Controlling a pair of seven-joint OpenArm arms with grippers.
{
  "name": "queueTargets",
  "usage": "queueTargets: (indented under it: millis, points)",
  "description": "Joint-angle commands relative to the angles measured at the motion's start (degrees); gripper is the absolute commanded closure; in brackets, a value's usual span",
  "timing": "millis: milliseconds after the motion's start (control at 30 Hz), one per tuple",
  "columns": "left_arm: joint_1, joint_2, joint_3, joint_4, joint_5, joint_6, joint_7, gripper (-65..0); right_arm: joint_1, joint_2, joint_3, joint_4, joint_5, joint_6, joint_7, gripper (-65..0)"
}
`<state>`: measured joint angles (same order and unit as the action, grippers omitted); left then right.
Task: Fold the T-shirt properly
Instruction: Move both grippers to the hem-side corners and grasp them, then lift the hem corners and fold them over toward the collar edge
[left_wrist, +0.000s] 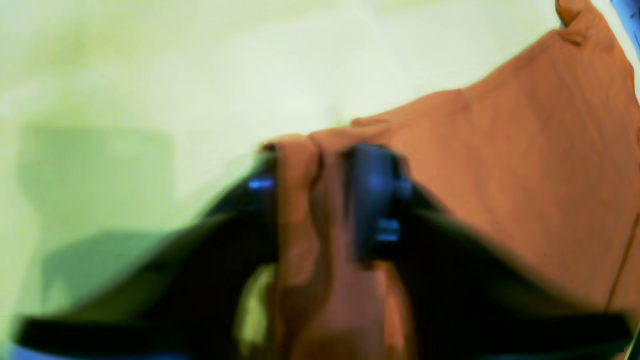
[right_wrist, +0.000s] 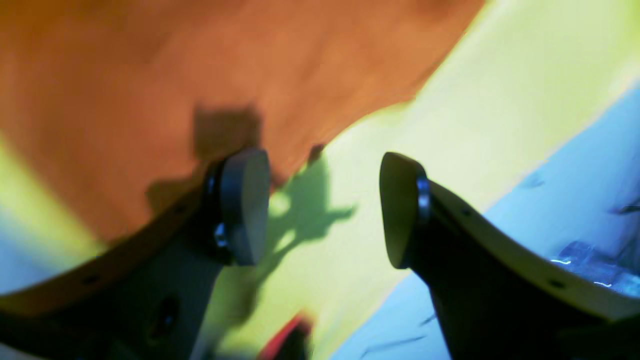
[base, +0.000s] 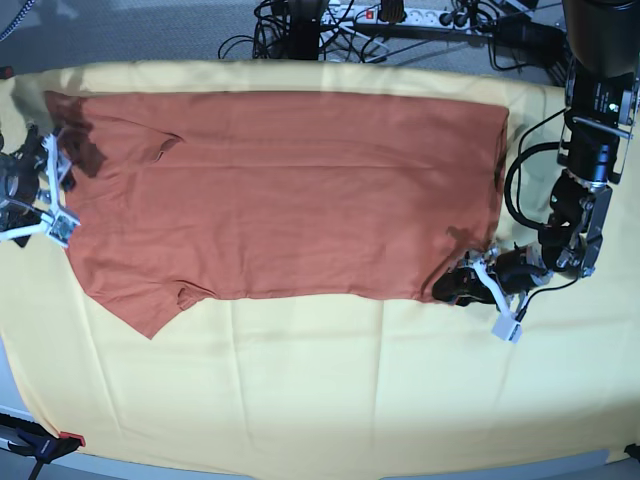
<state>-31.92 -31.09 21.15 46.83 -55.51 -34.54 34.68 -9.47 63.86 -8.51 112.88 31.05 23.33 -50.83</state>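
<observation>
The rust-orange T-shirt (base: 290, 190) lies spread flat on the pale yellow cloth (base: 300, 380). In the base view my left gripper (base: 462, 283) is at the shirt's near right corner. In the left wrist view it (left_wrist: 320, 200) is part open and closing on a bunched fold of the shirt (left_wrist: 525, 175), with fabric between the fingers. My right gripper (base: 58, 192) is at the shirt's left edge by the sleeve. In the right wrist view it (right_wrist: 322, 207) is open and empty. One finger (right_wrist: 245, 205) is over the shirt's edge (right_wrist: 200, 75), the other over the cloth.
The yellow cloth (right_wrist: 450, 100) covers most of the table, and a pale blue surface (right_wrist: 575, 165) shows past its edge. Cables and a power strip (base: 410, 15) lie on the floor behind the table. The left arm's dark body (base: 595, 120) stands at the right.
</observation>
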Motion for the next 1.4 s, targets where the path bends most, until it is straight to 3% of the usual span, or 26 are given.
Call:
queueTargets:
  millis: [0, 33, 100, 200, 367, 533, 900, 1000, 1167, 1367]
  points:
    - [-1.36, -0.59, 0.04, 0.31, 0.81, 1.51, 1.55, -4.6, 0.81, 0.28, 0.63, 0.48, -3.32, -2.16, 2.25, -37.3]
    - [-1.68, -0.68, 0.04, 0.31, 0.83, 2.62, 1.53, 0.0, 0.81, -1.05, 0.63, 0.48, -6.84, -4.26, 4.11, -37.3]
    - [-2.45, -0.81, 0.04, 0.31, 1.86, 4.04, 1.38, 0.0, 1.18, -3.89, 0.66, 0.46, -12.11, -8.66, 6.47, -37.3]
    - [-4.15, -0.81, 0.04, 0.31, 3.34, 4.17, 1.38, 0.0, 3.45, -9.01, 0.63, -0.72, -15.47, -11.96, 6.78, -37.3]
    - [-6.75, -0.81, 0.04, 0.31, 3.34, 4.20, 1.40, 0.0, 10.01, -16.26, 0.63, -8.61, -16.52, -12.85, 7.37, -37.3]
    - [-6.93, -0.63, 0.04, 0.31, 3.34, 4.17, 1.62, 0.0, 18.93, -20.52, 0.66, -20.17, -15.47, -12.61, 7.41, -37.3]
    - [-5.90, -0.50, 0.04, 0.31, 2.93, 4.15, 1.60, 0.0, 38.05, -27.41, 0.66, -52.72, 0.48, 1.86, 8.26, -37.8]
    - [-5.86, -0.48, 0.04, 0.31, 2.95, 4.15, 1.62, 0.0, 41.18, -28.63, 0.66, -60.89, 0.44, 2.91, 10.21, -37.8]
    - [-5.88, -0.46, 0.04, 0.31, 2.93, 4.15, 1.60, 0.0, 42.47, -28.81, 0.70, -66.93, 0.37, 1.84, 11.17, -37.8]
    - [-5.88, -0.48, 0.04, 0.31, 2.93, 4.13, 1.60, 0.0, 41.70, -30.08, 0.70, -66.99, 5.11, 8.87, 11.17, -36.8]
